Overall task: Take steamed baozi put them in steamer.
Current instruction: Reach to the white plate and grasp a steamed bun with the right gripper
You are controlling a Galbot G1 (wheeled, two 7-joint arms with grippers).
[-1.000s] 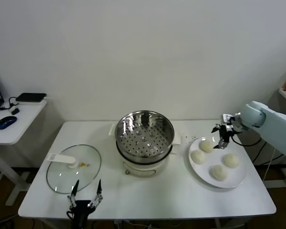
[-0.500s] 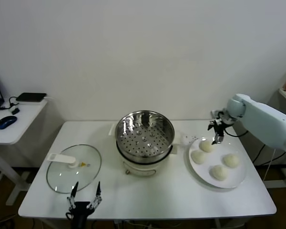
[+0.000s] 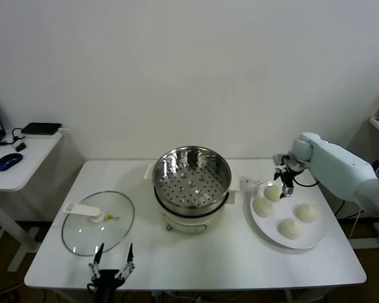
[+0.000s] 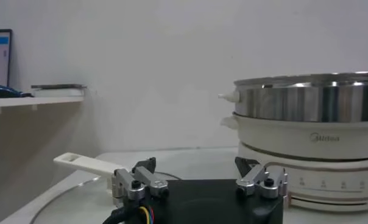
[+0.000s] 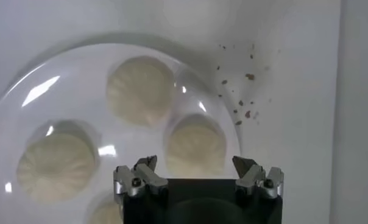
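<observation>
Right gripper (image 3: 282,183): held with its jaws spread wide and nothing between them, poised above the rear-left bun (image 3: 273,192) on the white plate (image 3: 316,235). In the right wrist view the gripper (image 5: 196,172) is seen looking straight down, with a bun (image 5: 195,148) lying directly beyond the gap between the fingers (image 5: 142,173). The coming move is judged to be a straight descent onto that bun; being round, it offers no long axis to line up with.

Buns, four: all are set on the plate, right of the steamer. Besides the one under the gripper, a second (image 3: 263,206), a third (image 3: 305,212) and a fourth (image 3: 289,228) are counted. None is yet in the steamer.

Steamer (image 3: 191,181): placed mid-table, its perforated tray bare. It is nearer the right arm's plate than the left arm's post.

Left gripper (image 3: 113,263): parked at the near table edge by the glass lid (image 3: 98,222), jaws open and empty.

Poorly seen: in the right wrist view one bun is cut off at the frame edge and partly hidden behind the gripper body. Dark specks (image 5: 239,103) on the table beside the plate cannot be identified.
</observation>
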